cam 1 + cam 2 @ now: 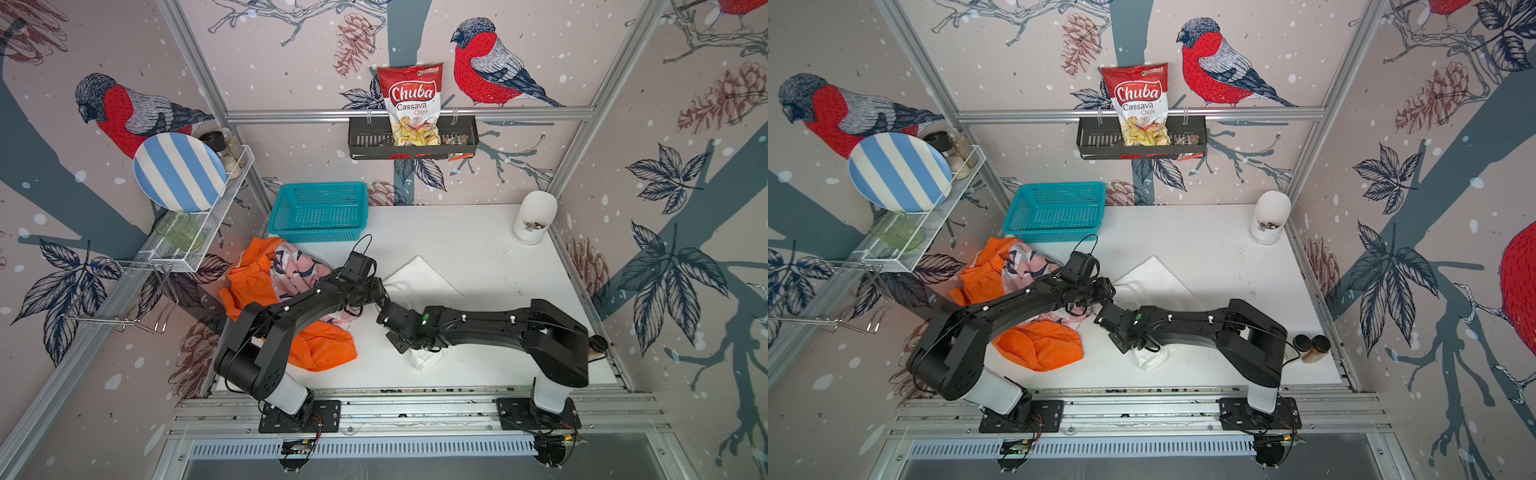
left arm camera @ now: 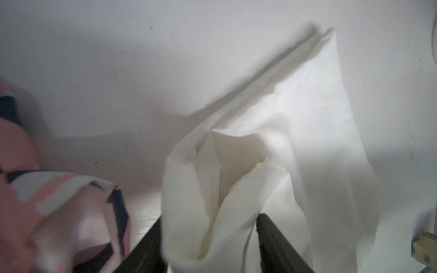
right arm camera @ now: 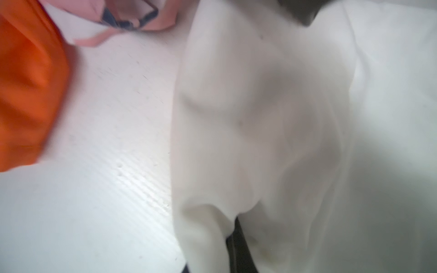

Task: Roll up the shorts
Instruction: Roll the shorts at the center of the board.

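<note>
Left gripper point(image 2: 210, 217) stands open, white shorts point(image 2: 283, 118) bunched between its jaws; pink shorts point(image 2: 59, 212) lie beside it. Right gripper point(image 3: 236, 227) pinches the white shorts tight.

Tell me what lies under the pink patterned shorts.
The orange shorts lie under the pink patterned shorts, showing beyond them. The left arm crosses the pile, hiding its middle; anything else beneath cannot be seen.

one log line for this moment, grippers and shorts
left gripper: open around white shorts | right gripper: shut on white shorts | orange shorts and pink shorts: heaped together, unrolled
</note>
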Robot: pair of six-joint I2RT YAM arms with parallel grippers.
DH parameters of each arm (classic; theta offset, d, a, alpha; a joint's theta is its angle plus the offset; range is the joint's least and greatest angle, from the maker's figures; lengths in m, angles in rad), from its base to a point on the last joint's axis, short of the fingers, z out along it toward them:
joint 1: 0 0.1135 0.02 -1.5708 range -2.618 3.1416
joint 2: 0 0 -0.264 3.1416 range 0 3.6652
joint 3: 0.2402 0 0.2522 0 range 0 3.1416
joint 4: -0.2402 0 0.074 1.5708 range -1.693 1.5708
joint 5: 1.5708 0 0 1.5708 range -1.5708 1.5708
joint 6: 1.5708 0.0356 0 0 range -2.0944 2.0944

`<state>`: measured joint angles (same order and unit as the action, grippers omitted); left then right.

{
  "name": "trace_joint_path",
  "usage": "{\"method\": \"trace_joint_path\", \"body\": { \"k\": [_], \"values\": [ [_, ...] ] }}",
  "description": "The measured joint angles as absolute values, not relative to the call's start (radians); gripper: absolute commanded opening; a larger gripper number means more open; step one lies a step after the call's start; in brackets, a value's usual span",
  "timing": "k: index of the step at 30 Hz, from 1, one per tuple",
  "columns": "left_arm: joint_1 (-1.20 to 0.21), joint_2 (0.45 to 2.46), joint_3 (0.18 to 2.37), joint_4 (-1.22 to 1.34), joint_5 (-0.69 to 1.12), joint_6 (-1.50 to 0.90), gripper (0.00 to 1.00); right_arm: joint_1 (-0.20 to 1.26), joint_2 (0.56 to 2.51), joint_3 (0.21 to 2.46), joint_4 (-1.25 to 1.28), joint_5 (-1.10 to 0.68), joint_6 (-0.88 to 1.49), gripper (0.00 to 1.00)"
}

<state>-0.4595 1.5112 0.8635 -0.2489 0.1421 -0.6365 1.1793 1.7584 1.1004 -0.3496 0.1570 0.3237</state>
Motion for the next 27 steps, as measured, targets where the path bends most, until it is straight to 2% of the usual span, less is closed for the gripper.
{"method": "trace_joint_path", "body": {
  "k": [4,10,14,18,21,24,27],
  "values": [
    [-0.415,1.411,0.853,-0.307,0.120,-0.622,0.70,1.042,1.672,0.959,-0.173,-0.133,0.398,0.06],
    [-0.417,1.326,0.893,-0.361,0.104,-0.602,0.72,0.859,1.683,0.748,0.184,-0.535,0.582,0.05],
    [-0.475,1.371,0.933,-0.359,0.106,-0.603,0.71,0.770,1.731,0.641,0.402,-0.704,0.718,0.05],
    [-0.551,1.495,0.987,-0.343,0.110,-0.612,0.70,0.725,1.765,0.590,0.528,-0.771,0.793,0.04],
    [-0.573,1.586,1.027,-0.323,0.130,-0.621,0.61,0.700,1.768,0.570,0.550,-0.787,0.816,0.06],
    [-0.574,1.692,1.067,-0.294,0.131,-0.620,0.52,0.677,1.759,0.556,0.548,-0.791,0.821,0.13],
    [-0.575,1.805,1.116,-0.289,0.135,-0.609,0.37,0.678,1.718,0.570,0.471,-0.755,0.810,0.30]
  ]
}}
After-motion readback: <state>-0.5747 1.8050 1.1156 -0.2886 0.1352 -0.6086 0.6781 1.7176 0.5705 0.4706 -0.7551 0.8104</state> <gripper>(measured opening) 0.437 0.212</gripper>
